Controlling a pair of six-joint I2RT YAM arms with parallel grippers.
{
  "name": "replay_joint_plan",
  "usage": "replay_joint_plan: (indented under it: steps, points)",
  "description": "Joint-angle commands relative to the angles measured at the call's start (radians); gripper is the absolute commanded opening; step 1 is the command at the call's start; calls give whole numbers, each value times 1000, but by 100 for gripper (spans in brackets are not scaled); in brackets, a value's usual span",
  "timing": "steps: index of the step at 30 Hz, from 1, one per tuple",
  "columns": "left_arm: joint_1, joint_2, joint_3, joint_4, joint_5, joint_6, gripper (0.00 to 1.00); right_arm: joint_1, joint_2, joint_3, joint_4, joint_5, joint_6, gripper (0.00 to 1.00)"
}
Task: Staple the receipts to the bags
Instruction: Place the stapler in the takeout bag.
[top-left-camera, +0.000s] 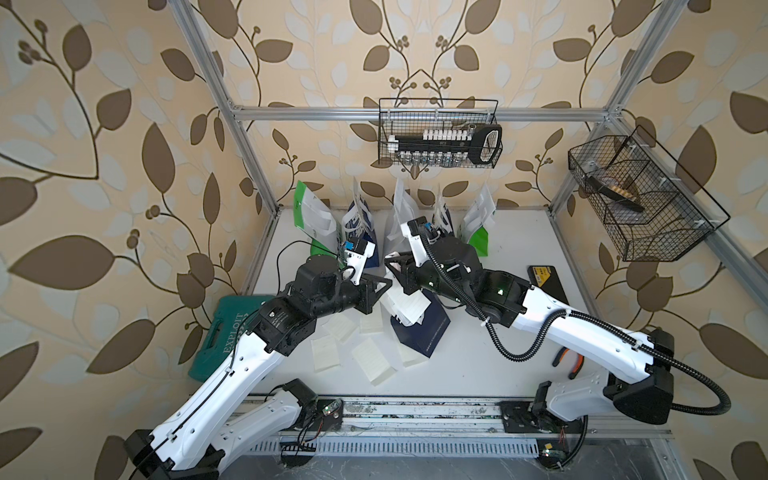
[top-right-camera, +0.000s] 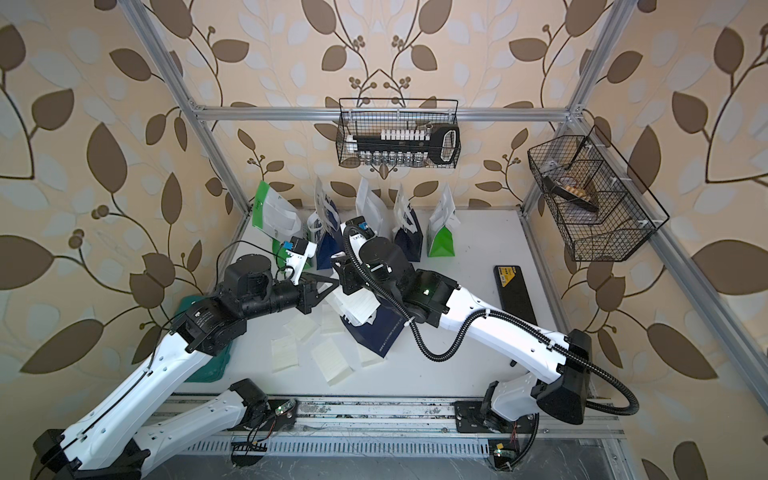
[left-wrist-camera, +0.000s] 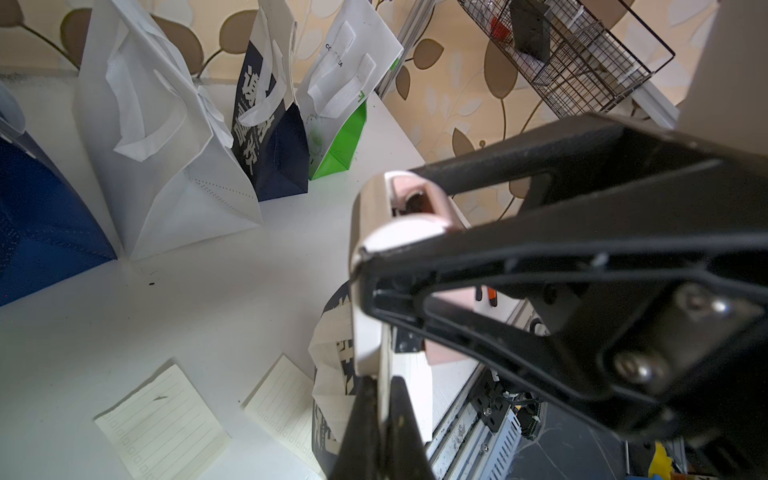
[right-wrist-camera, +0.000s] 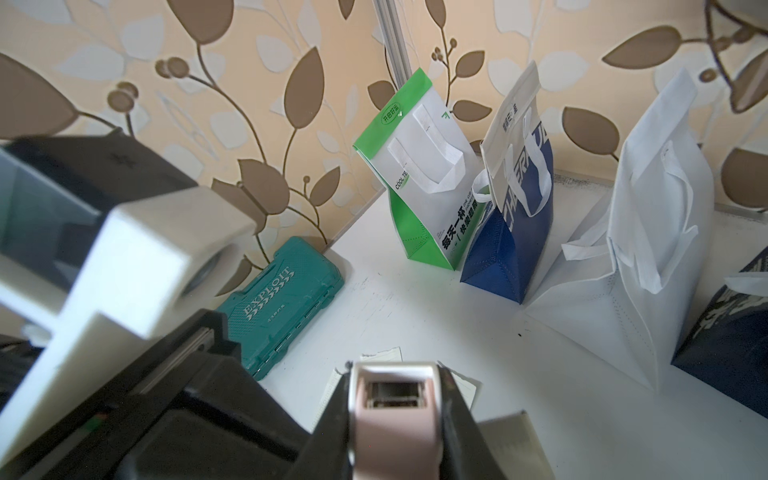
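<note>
My right gripper (right-wrist-camera: 392, 376) is clamped on the pink-and-white stapler (right-wrist-camera: 390, 419). My left gripper (left-wrist-camera: 383, 388) is pinched shut on the thin white top edge of a navy bag. Just below them, at frame centre, the bag (top-left-camera: 422, 332) hangs upright. Its long axis runs upper left to lower right, handle end toward the grippers, with one receipt (top-left-camera: 411, 305) on it. Five loose receipts (top-left-camera: 372, 361) lie below and left of it. Five standing bags (top-left-camera: 316, 216) line the upper middle of the frame.
</note>
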Motion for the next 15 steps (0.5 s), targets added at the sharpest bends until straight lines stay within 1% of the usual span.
replay_joint_plan:
  steps: [1, 6, 9, 12, 15]
  points:
    - [0, -23, 29, 100, 13, 83, 0, 15, -43, -9, -40, 11, 7, 0]
    - [0, -30, 5, 145, 47, 109, 0, 32, -58, -24, -48, 18, 28, 8]
    - [0, -48, -20, 191, 64, 110, 0, 53, -61, -28, -54, 39, 31, 16]
    - [0, -64, -30, 206, 68, 114, 0, 68, -74, -33, -57, 52, 30, 21]
    - [1, -63, -34, 207, 84, 121, 0, 75, -89, -40, -63, 60, 30, 33]
